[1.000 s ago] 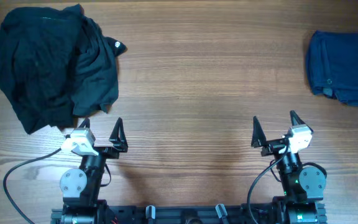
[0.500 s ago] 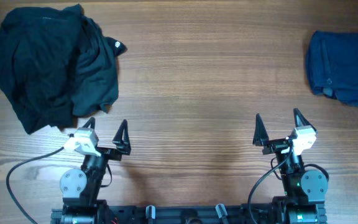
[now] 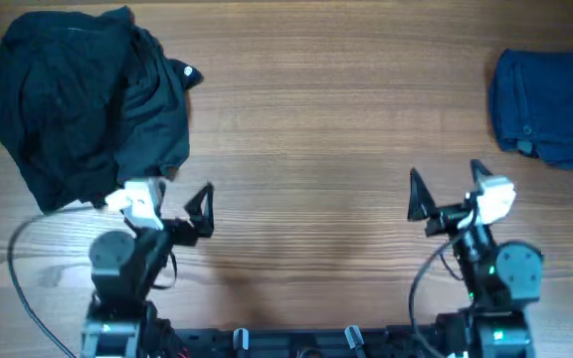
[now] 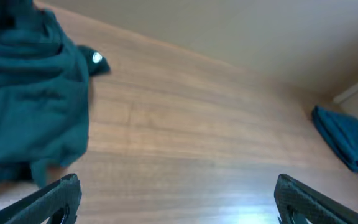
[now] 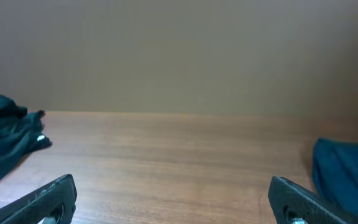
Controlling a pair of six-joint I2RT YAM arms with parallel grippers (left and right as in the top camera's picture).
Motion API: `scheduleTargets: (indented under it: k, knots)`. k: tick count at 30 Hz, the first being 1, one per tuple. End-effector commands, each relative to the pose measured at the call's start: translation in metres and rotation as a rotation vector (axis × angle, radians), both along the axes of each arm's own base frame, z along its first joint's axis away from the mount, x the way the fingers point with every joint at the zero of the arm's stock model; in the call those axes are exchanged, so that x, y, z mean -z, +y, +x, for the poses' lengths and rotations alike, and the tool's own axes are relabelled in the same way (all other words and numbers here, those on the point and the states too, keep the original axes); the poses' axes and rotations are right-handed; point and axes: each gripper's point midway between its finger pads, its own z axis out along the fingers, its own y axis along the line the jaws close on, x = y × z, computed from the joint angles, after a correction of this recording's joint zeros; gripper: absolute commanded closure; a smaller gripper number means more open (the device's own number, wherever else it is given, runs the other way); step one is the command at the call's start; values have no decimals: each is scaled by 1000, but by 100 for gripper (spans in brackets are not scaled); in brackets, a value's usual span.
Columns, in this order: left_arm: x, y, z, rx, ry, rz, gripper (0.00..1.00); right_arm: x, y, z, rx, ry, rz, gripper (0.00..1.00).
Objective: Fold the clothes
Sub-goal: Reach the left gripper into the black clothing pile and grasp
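Overhead, I see a crumpled heap of soft black garments [image 3: 83,104] at the wooden bench's [image 3: 336,129] far-left corner and a folded navy cloth piece [image 3: 550,94] near its far-right corner. Left wrist: left jaws released. Right wrist: right jaws likewise spread.

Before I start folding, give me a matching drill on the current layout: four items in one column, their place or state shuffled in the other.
Items
1. black clothes heap
2. navy piece
3. left gripper
4. right gripper

Place or state
A. open over bare table, away from any cloth
B. lying flat at the right edge
C. crumpled at the far left
D. open, right beside the heap's near edge

Pairs: 1-C, 2-B, 3-D, 4-A
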Motion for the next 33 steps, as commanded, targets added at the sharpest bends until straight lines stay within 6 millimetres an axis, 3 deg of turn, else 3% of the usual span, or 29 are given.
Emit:
scheduleTargets:
  k: [1, 7, 11, 14, 18, 22, 25, 26, 29, 33]
  knots:
    - [-46, 3, 18, 5, 58, 42, 0, -30, 12, 21, -67, 73, 23, 0]
    - [-106, 27, 52, -76, 299, 194, 0, -63, 44, 77, -249, 356, 67, 0]
    - [-126, 34, 66, -74, 453, 210, 0, -81, 62, 99, -386, 543, 36, 0]
    - [-122, 34, 72, -69, 503, 209, 0, -81, 62, 115, -385, 598, 35, 0]
    - [-100, 35, 74, -64, 588, 219, 0, -52, 62, 118, -379, 708, 66, 0]
    - [-92, 76, 97, -211, 585, 266, 0, -47, 62, 120, -391, 714, 44, 0]
    - [-76, 133, 108, -351, 623, 221, 0, -44, 62, 119, -390, 727, 45, 0]
    - [-65, 168, 112, -432, 642, 191, 0, -42, 61, 118, -389, 733, 40, 0]
    - [-46, 224, 119, -545, 648, 142, 0, -41, 62, 116, -396, 739, 31, 0]
    - [-22, 270, 143, -599, 601, 98, 0, -41, 62, 116, -398, 737, 25, 1]
